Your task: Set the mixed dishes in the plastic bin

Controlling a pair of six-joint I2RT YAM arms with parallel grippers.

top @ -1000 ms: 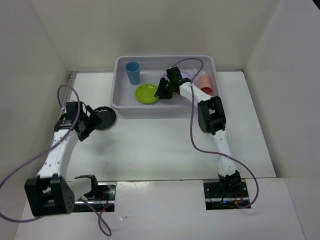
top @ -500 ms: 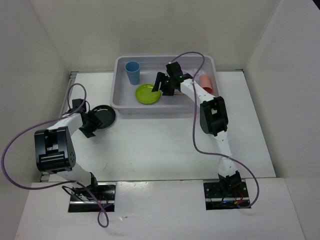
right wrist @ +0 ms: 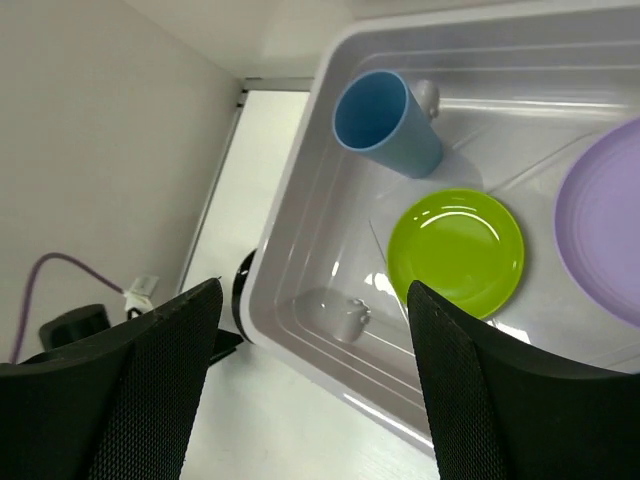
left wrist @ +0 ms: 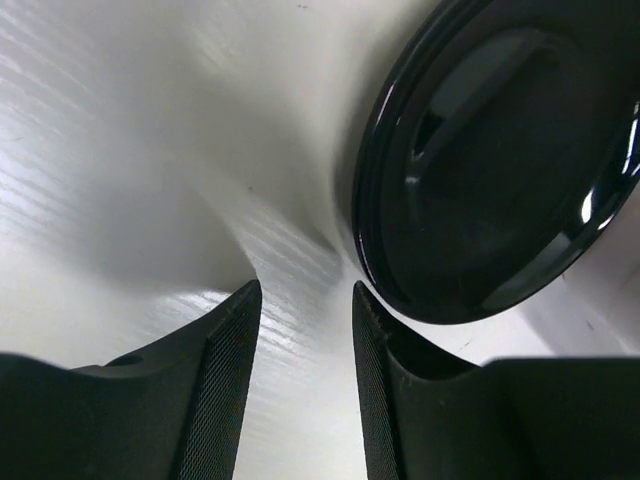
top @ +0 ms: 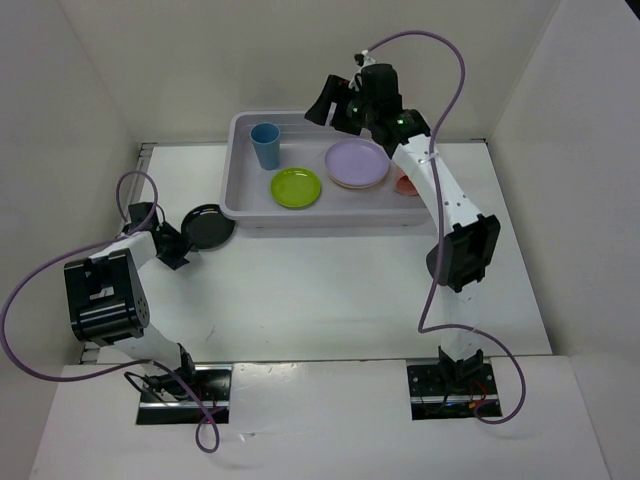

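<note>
Our left fingers (left wrist: 225, 390) sit low on the tabletop (left wrist: 120, 150), parted by a narrow gap and holding nothing. The rim of the black plate (left wrist: 500, 180) lies just beside the finger nearer it. Our right fingers (right wrist: 150, 400) are spread wide and empty, raised above the far rim of the plastic bin (right wrist: 300, 230).

The bin already holds the blue cup (right wrist: 385, 120) standing upright, the lime green plate (right wrist: 457, 250) lying flat, and the lilac plate (right wrist: 610, 220). From the top camera the lilac plate appears to rest on another dish, whose colour we cannot make out. The salmon-pink cup (top: 405, 184) shows only partly behind the right arm, at the bin's right end.

The black plate is the one dish seen outside the bin, on the tabletop close to its near left corner.

We judge the plate to be light, stiff plastic. Its glossy surface throws back sharp highlights, so we expect it to be slippery. With so little height, it offers only its edge as a hold. The sensible grasp looks to be at the near rim, with one finger slipped under the lip and the other pressing on top.

The present gap seems wide enough for that thin edge. A push that misses the lip would likely skate the plate across the tabletop towards the bin wall.
</note>
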